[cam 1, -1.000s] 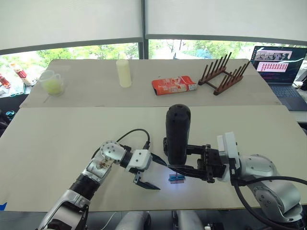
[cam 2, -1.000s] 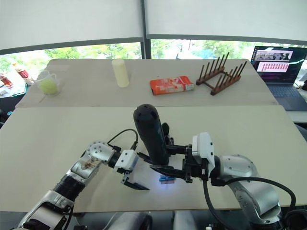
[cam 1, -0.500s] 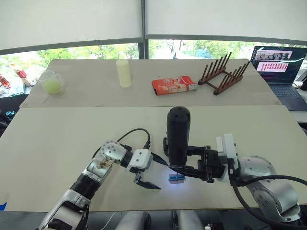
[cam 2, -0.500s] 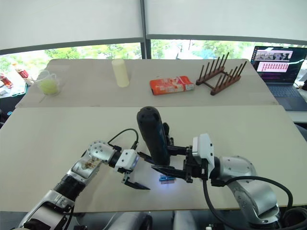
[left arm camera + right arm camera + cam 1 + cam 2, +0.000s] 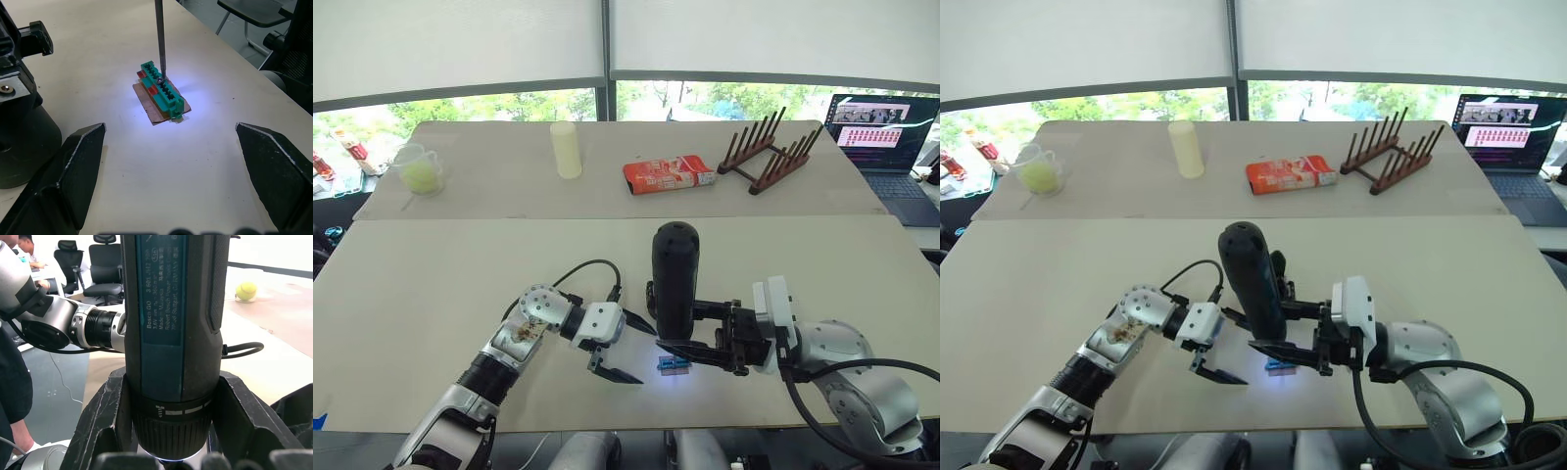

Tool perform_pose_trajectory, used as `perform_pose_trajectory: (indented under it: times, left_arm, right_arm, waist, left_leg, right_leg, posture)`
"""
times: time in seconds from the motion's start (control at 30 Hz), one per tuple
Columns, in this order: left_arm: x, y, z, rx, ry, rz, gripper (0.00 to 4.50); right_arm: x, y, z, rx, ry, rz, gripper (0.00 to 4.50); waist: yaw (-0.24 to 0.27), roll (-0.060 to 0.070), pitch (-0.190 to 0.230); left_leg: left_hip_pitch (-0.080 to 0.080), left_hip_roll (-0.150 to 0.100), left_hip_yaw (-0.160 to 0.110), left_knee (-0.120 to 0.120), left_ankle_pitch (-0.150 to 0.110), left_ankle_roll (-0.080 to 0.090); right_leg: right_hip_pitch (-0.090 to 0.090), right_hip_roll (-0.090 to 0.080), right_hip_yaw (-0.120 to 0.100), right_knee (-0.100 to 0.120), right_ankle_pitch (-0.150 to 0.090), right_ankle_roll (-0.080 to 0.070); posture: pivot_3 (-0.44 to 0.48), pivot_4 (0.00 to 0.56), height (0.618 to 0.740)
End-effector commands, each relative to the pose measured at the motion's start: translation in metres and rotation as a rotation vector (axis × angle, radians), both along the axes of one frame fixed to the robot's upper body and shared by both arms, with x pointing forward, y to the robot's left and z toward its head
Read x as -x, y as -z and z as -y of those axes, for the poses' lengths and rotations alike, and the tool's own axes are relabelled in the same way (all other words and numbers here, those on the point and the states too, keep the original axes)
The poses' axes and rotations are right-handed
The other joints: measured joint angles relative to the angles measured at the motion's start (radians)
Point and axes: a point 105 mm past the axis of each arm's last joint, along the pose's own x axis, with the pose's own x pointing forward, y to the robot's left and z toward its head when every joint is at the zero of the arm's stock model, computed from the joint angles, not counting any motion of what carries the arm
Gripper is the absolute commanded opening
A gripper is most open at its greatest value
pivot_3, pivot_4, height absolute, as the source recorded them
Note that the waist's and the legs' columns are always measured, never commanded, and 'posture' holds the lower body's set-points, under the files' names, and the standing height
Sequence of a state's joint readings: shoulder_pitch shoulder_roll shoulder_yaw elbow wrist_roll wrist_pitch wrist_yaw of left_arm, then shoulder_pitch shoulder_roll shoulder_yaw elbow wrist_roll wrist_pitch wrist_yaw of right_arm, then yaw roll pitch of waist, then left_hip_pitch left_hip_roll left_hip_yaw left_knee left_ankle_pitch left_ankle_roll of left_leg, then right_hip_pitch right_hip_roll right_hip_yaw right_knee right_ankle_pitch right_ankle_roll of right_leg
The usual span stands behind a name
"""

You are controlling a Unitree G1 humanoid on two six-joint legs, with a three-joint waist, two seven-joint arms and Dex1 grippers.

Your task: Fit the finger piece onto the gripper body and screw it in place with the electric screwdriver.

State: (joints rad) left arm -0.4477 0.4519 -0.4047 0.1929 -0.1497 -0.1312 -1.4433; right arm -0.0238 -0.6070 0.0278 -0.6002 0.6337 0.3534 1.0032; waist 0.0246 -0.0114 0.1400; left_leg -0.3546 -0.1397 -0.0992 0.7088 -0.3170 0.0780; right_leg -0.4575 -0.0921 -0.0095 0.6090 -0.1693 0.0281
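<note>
The electric screwdriver (image 5: 674, 279) stands upright near the table's front middle, with my right gripper (image 5: 677, 330) shut on its lower barrel (image 5: 172, 323). Its thin bit (image 5: 159, 39) rests on a small green-and-black block (image 5: 161, 93), lit by the tool's light (image 5: 673, 364). My left gripper (image 5: 641, 357) is open just to the left of that block, its fingertips (image 5: 93, 134) spread wide and touching nothing. The gripper body (image 5: 22, 122), black with a round base, stands right behind the screwdriver (image 5: 1278, 266). The finger piece is hidden.
On the far table stand a beaker with a yellow-green ball in it, a pale cylinder (image 5: 566, 149), a red packet (image 5: 669, 174), a wooden rack (image 5: 771, 152) and a laptop (image 5: 886, 137). Office chairs (image 5: 254, 14) stand beyond the table edge.
The screwdriver's top has sunk slightly and leaned a little to the left. My left gripper has edged a touch toward the block. Nothing was taken or let go.
</note>
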Motion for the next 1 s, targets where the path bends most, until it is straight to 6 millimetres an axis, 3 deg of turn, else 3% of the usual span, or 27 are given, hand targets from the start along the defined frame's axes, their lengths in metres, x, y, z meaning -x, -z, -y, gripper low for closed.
perform_pose_trajectory:
  times: [0.03,1.0]
  left_arm:
    - [-0.0022,-0.0075,0.0021,0.025,0.003,0.022,4.50]
    - [-0.0052,-0.0075,0.0059,0.038,-0.002,0.024,4.50]
  right_arm:
    - [0.0037,-0.0104,-0.0017,-0.023,-0.025,0.060,1.90]
    - [0.0037,-0.0164,0.0026,0.016,-0.036,0.074,1.90]
  waist:
    - [0.000,0.000,0.000]
    - [0.001,0.000,0.000]
  left_leg:
    - [0.000,0.000,0.000,0.000,0.000,0.000]
    - [0.000,0.000,0.000,0.000,0.000,0.000]
  right_leg:
    - [0.000,0.000,0.000,0.000,0.000,0.000]
    - [0.000,0.000,0.000,0.000,0.000,0.000]
  posture:
    - [0.000,0.150,0.740]
    - [0.000,0.150,0.740]
